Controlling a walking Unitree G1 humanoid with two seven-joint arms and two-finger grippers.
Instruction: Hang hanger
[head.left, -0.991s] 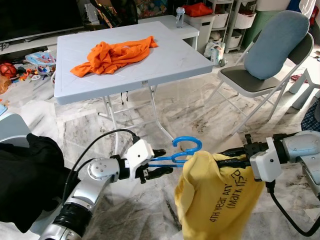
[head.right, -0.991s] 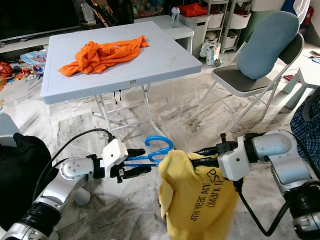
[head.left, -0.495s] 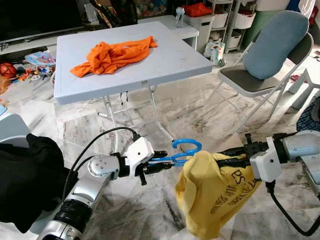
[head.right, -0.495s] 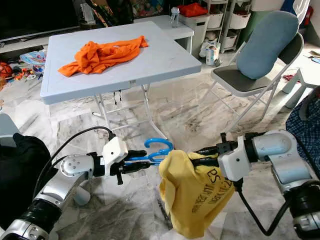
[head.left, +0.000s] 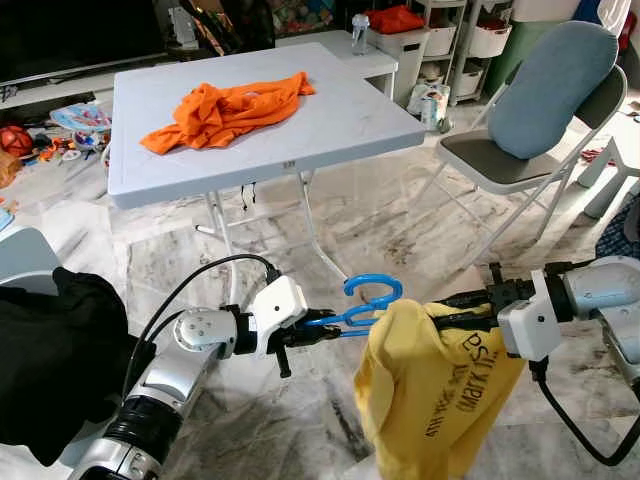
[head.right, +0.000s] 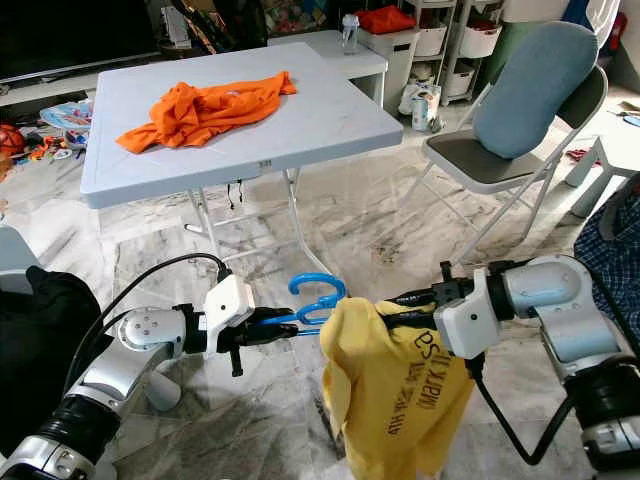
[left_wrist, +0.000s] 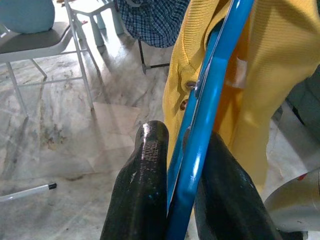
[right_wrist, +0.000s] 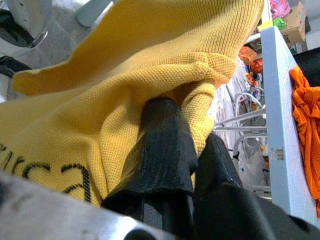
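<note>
Above the marble floor (head.left: 400, 230), the left hand (head.left: 318, 330) is clamped on a blue hanger (head.left: 365, 300), while the right hand (head.left: 455, 310) pinches the yellow shirt (head.left: 430, 390) draped over it. An orange garment (head.left: 225, 108) lies on the table (head.left: 330, 110) behind.

I see the blue hanger (head.left: 358, 303) as smooth, glossy plastic, its bar catching light between my left gripper's (left_wrist: 172, 150) shiny black fingers (left_wrist: 145, 180). The yellow shirt (head.left: 430, 385) is a matt, coarse pique knit with black printed lettering, bunched over my right gripper's (right_wrist: 192, 132) dull black fingers (right_wrist: 165, 145). My arms look like brushed silver metal. The table (head.left: 330, 110) has a smooth, pale plastic top, the orange garment (head.left: 225, 108) on it is soft cloth, and the floor (head.left: 400, 230) is polished veined marble
</note>
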